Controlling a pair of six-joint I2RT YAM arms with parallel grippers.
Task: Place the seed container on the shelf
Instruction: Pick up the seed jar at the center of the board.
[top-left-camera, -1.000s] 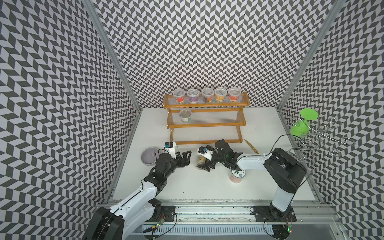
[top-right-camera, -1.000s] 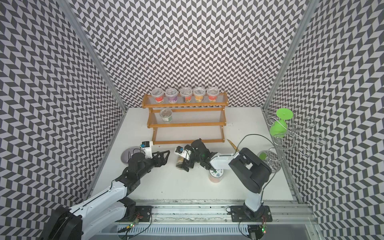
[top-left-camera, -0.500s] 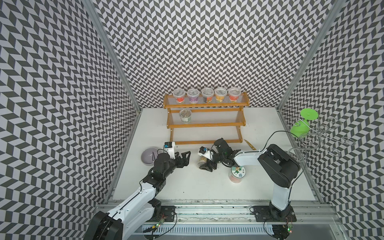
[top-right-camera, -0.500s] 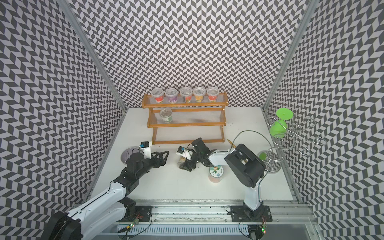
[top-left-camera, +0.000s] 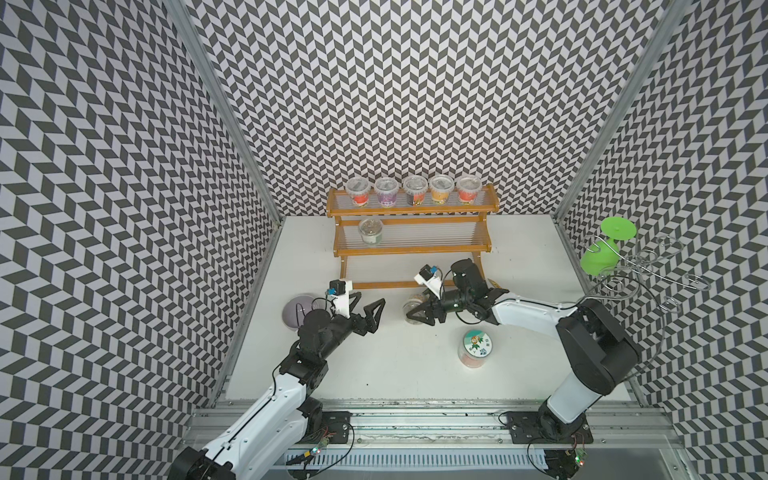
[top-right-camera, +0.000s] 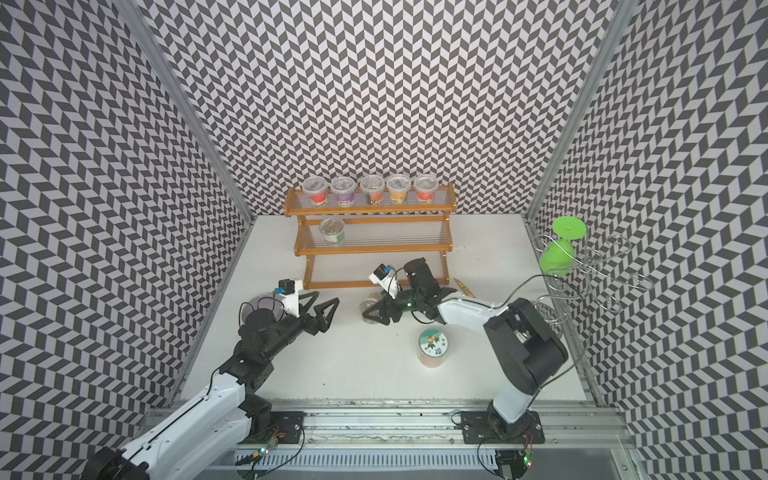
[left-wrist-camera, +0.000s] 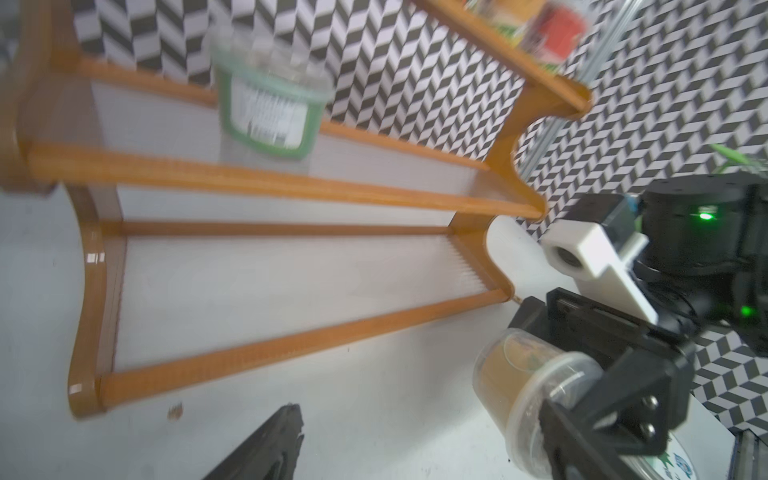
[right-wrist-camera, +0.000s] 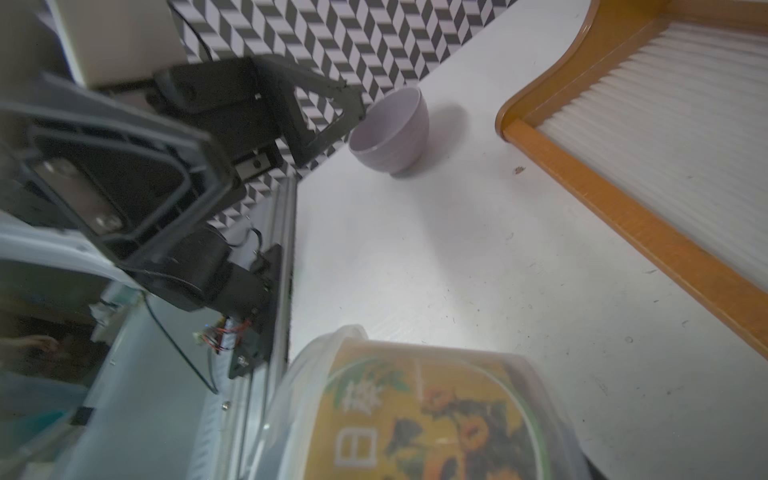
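Where the seed container (left-wrist-camera: 519, 374) lies tipped before the shelf (top-left-camera: 411, 250), the right tool (top-left-camera: 415, 309) clasps its sides.

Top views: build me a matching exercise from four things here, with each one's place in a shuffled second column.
Things:
1. seed container
2. lavender bowl
3. green goblet
4. green-labelled cup

Places:
A. on the middle tier of the shelf
B. on the wire stand
C. between the jaws of the right gripper
D. on the table, near the left gripper

Pairs: 1-C, 2-D, 3-B, 4-A
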